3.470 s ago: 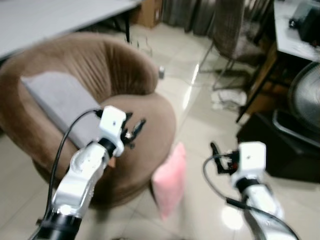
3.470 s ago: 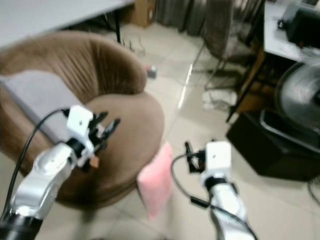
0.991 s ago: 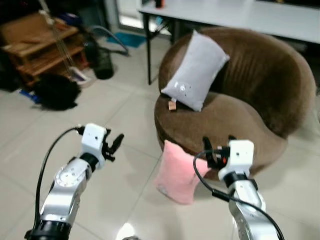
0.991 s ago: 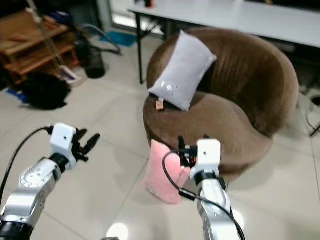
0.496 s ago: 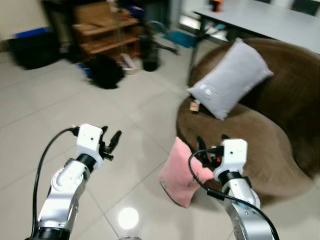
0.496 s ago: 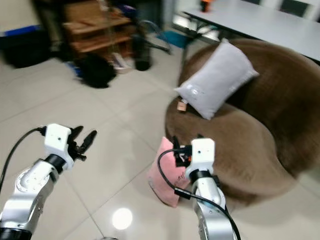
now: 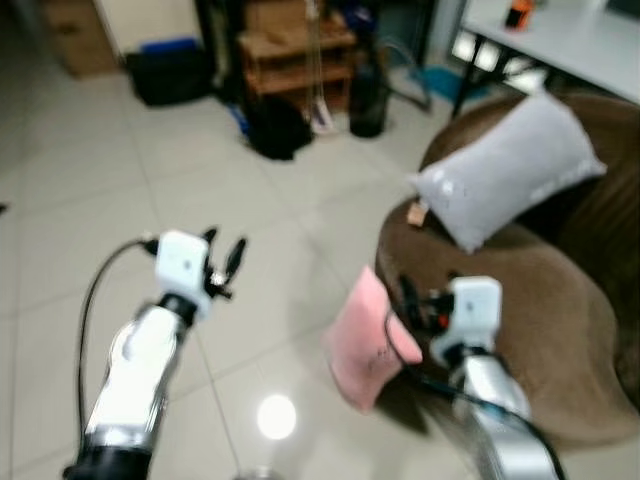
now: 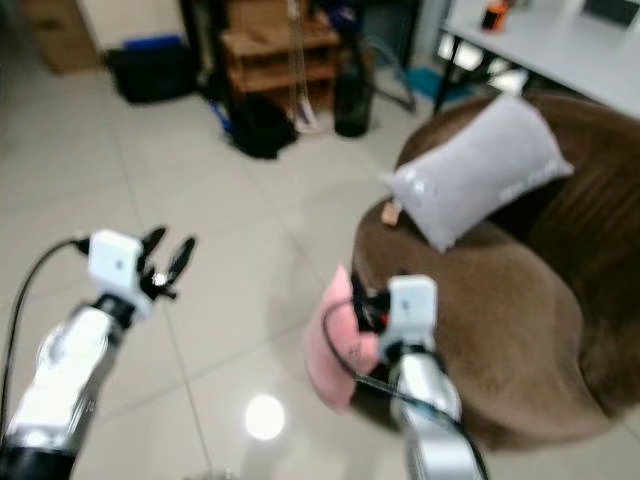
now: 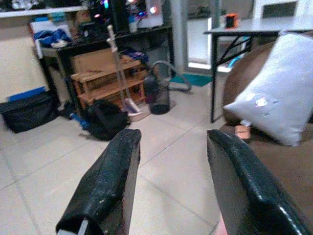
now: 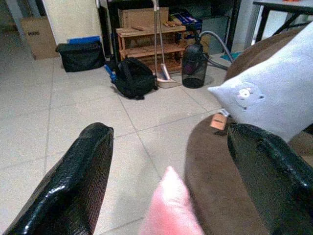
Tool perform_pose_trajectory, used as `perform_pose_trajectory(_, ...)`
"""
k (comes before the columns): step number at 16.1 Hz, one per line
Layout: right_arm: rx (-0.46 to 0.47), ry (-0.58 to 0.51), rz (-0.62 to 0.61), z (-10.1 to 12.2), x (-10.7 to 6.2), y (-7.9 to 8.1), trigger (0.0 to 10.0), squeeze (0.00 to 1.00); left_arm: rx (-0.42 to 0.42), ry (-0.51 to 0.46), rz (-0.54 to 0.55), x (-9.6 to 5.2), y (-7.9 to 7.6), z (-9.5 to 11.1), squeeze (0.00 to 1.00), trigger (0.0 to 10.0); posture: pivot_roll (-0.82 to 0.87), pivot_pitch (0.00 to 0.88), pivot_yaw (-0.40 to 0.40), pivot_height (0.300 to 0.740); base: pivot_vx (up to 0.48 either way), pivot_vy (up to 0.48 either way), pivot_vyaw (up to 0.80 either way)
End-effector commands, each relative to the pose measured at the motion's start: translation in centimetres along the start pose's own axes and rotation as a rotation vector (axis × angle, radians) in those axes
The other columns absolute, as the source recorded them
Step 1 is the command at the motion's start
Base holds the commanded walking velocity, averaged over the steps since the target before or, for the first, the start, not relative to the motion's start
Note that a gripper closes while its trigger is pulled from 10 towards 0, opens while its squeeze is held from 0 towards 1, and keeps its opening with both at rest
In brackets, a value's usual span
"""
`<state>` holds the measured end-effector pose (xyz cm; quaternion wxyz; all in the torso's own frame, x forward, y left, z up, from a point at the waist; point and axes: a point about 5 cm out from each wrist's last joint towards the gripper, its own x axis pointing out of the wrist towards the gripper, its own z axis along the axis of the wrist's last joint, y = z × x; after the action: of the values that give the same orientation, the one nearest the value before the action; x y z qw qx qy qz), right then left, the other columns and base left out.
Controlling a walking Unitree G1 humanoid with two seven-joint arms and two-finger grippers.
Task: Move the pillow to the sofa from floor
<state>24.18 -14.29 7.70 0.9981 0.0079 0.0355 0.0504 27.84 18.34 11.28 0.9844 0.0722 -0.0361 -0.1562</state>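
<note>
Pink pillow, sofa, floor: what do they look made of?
Pink pillow: soft stuffed fabric, matte; it sags and creases against the sofa's base. Sofa: brown plush, probably velvet or corduroy, with fine ribbing. Floor: glossy pale tiles; grout lines and a lamp glare show.

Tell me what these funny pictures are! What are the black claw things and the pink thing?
A walking robot took them. Two pictures come from cameras on its head, looking down; two come from cameras on its wrists. The claws are its hands: the left gripper and right gripper, both open, holding nothing. The pink pillow stands on the floor, leaning against the brown sofa. A grey pillow already lies on the sofa. The right gripper is close above the pink pillow.
</note>
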Motion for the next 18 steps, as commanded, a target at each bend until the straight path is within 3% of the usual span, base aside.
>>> perform_pose_trajectory(1, 0.016, -0.011, 0.000, 0.24, 0.10, 0.01, 10.0, 0.00, 0.011, 0.000, 0.001, -0.05, 0.34, -0.05, 0.00, 10.0, 0.11, 0.014, -0.001, 0.740, 0.458, 0.000, 0.00)
perform_pose_trajectory(14, 0.032, -0.002, 0.011, 0.14, 0.24, 0.07, 10.0, 0.00, 0.008, -0.010, -0.011, 0.44, 0.32, -0.24, 0.00, 10.0, 0.10, 0.009, -0.004, 0.740, 0.449, 0.000, 0.00)
perform_pose_trajectory(18, 0.060, 0.011, 0.033, 0.06, 0.24, 0.12, 10.0, 0.00, 0.011, 0.008, -0.032, 0.49, -0.01, -0.68, 0.00, 10.0, 0.11, 0.006, -0.011, 0.715, 0.087, 0.000, 0.00)
